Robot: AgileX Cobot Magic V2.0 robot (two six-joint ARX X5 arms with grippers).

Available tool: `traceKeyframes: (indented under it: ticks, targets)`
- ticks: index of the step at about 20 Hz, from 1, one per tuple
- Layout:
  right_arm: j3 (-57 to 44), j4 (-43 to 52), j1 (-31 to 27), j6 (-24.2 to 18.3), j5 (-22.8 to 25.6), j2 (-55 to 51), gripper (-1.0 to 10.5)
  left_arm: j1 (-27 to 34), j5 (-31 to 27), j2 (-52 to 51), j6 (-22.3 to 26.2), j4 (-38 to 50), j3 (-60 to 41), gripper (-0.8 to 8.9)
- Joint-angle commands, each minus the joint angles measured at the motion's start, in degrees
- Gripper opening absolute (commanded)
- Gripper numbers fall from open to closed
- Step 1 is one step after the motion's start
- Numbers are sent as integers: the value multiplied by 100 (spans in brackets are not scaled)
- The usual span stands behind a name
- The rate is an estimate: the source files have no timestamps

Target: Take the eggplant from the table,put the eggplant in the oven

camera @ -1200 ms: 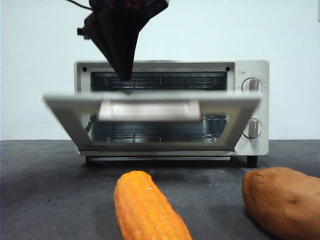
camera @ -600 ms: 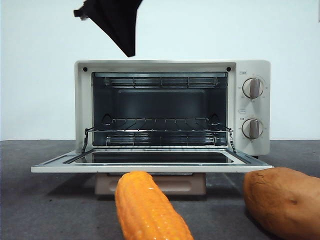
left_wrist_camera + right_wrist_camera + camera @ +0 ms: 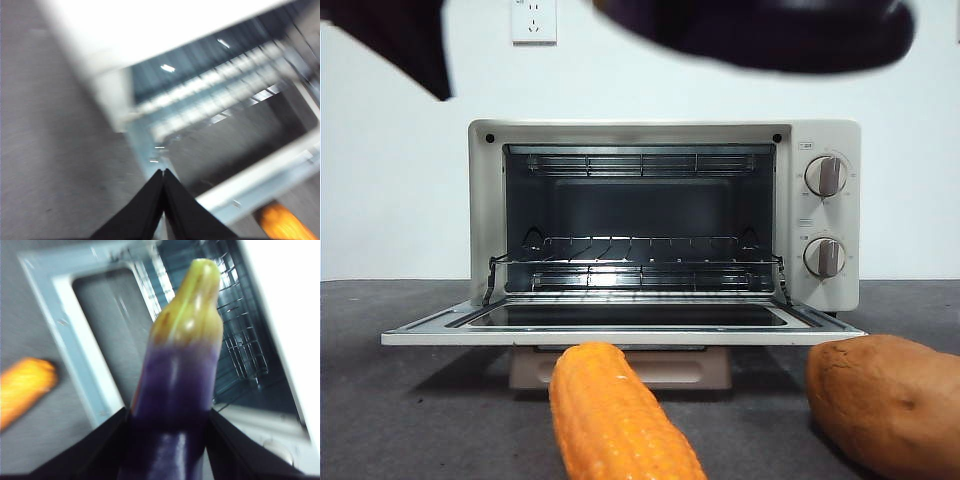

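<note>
The cream-white oven (image 3: 830,140) stands at the back of the dark table (image 3: 390,420) with its door (image 3: 620,335) dropped flat and the wire rack (image 3: 635,262) showing inside. My right gripper (image 3: 167,422) is shut on the purple eggplant (image 3: 177,375), its greenish stem tip pointing over the open door toward the cavity. In the front view the eggplant (image 3: 770,35) hangs blurred above the oven's top, right of middle. My left gripper (image 3: 164,172) is shut and empty, high beside the oven's left side, seen as a dark tip (image 3: 395,40).
An orange-yellow corn cob (image 3: 615,415) lies in front of the open door, also in the right wrist view (image 3: 25,390). A brown sweet potato (image 3: 885,400) lies at the front right. A wall socket (image 3: 534,20) is behind the oven.
The oven door fell from half open to flat. The left gripper rose and drew off to the upper left. The eggplant has come into the front view at the top right.
</note>
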Motion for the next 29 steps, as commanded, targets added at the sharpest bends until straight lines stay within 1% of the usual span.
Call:
traceKeyframes:
  ticks: [1,2,5,7,9,11,13,15,17,21,23,26,29]
  targets:
    - [81,415,-120,-564,26,516,156,254,7,-581,-334,566,-713,6]
    - [81,638,-201,-717,50,708,156,387,7,-859,-457,769,-1069,6]
    - [81,1419,-389,-1576,177,1266,156,695,9,-1480,-660,1001,-1899,6]
    - [81,1919,-492,-2057,352,1582,156,804,9,-1672,-660,942,-2173,6]
    - [81,2326,-590,-2328,527,1843,156,850,11,-1731,-660,922,-2245,6]
    - [81,2706,-649,-2391,752,2114,157,850,79,-1735,-660,970,-2245,6]
    - [81,2973,-769,-2463,798,2284,162,848,197,-1735,-660,1008,-2245,6]
    - [81,3222,-855,-2503,844,2455,198,850,236,-1735,-658,1014,-2245,6]
    - [81,3298,-925,-2503,949,2553,236,850,293,-1735,-658,1012,-2245,6]
    - [81,3379,-960,-2435,949,2601,294,848,295,-1735,-658,1010,-2245,6]
    - [81,3418,-951,-2435,951,2601,297,848,295,-1735,-658,1005,-2245,6]
    - [81,3414,-942,-2288,946,2601,296,848,297,-1735,-658,1005,-2245,6]
    - [81,3414,-918,-2271,949,2601,296,848,361,-1735,-658,1005,-2245,6]
